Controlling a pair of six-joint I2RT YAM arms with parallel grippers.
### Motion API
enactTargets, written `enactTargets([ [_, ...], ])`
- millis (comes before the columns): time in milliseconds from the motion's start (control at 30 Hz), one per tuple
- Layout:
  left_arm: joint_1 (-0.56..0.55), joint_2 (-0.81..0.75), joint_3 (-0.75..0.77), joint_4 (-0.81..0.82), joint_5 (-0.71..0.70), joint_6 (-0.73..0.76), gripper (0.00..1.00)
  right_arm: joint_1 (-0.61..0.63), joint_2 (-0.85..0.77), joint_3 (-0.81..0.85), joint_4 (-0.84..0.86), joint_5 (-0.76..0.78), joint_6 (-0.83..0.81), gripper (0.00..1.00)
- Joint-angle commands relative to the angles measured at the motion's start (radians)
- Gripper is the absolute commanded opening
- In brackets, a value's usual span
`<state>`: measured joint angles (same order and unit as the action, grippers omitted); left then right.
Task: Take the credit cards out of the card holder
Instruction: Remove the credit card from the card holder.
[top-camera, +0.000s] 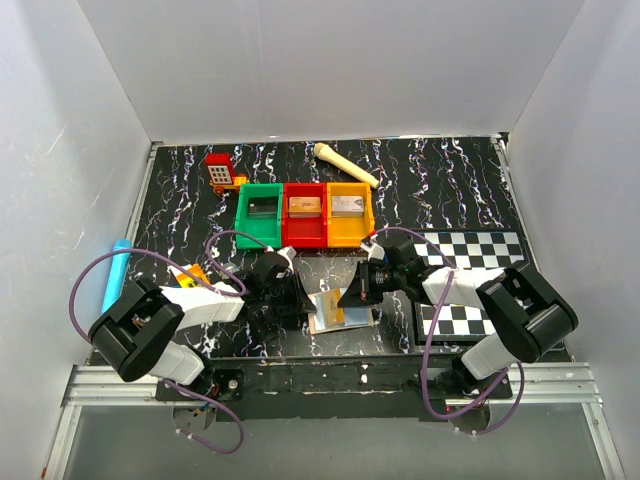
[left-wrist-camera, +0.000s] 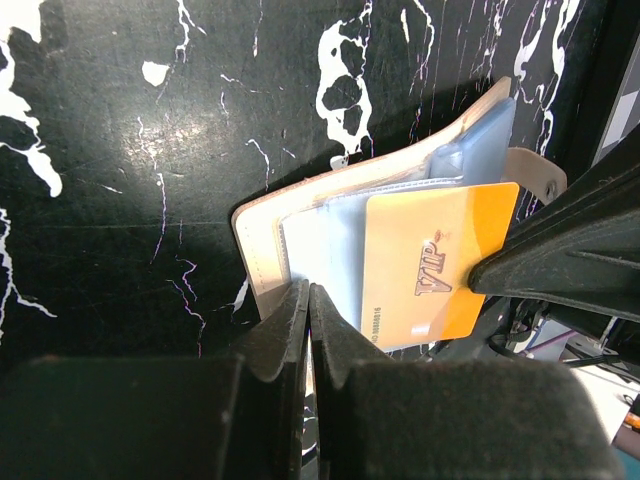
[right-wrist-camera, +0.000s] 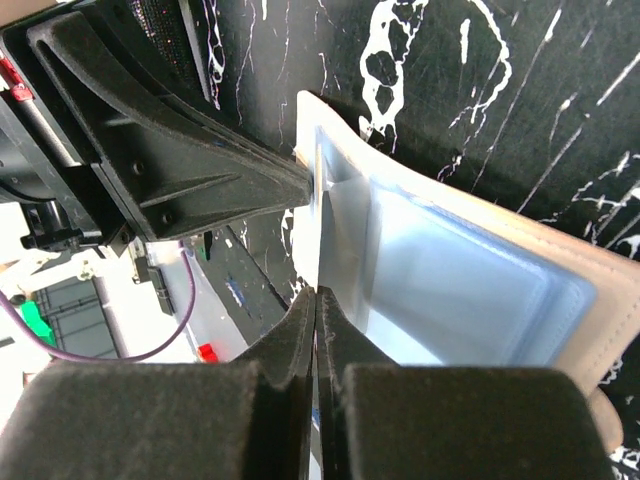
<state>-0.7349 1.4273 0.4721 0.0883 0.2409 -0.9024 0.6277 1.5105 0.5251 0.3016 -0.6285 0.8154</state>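
The card holder (top-camera: 340, 312) lies open on the black marbled table between my two grippers. In the left wrist view its tan rim (left-wrist-camera: 255, 240) frames the pale blue lining. An orange-yellow credit card (left-wrist-camera: 430, 265) marked VIP sticks halfway out of a pocket. My left gripper (left-wrist-camera: 308, 292) is shut on the holder's left edge; it also shows in the top view (top-camera: 292, 296). My right gripper (right-wrist-camera: 317, 293) is shut on the card's edge, seen edge-on, with the lining (right-wrist-camera: 470, 290) beside it. Its fingers (left-wrist-camera: 540, 250) show clamping the card's outer end. It also shows in the top view (top-camera: 356, 292).
Green (top-camera: 260, 208), red (top-camera: 305, 212) and yellow (top-camera: 348, 210) bins stand in a row behind the holder, all holding small blocks. A chequered board (top-camera: 470, 285) lies at the right. A red toy (top-camera: 220, 172) and a cream bone shape (top-camera: 345, 163) lie at the back. A blue tube (top-camera: 115, 275) lies at the left.
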Motion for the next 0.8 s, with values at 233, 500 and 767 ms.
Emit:
enactTargets([
  [233, 0.003, 0.019, -0.023, -0.053, -0.054, 0.011, 0.0, -0.022, -0.076, 0.001, -0.094, 0.007, -0.065, 0.01],
  [500, 0.003, 0.013, -0.018, -0.05, -0.045, 0.02, 0.0, -0.055, -0.139, 0.003, -0.2, 0.036, -0.128, 0.01],
  [767, 0.005, -0.057, 0.002, -0.048, -0.037, 0.06, 0.31, -0.057, -0.252, 0.075, -0.366, 0.062, -0.169, 0.01],
])
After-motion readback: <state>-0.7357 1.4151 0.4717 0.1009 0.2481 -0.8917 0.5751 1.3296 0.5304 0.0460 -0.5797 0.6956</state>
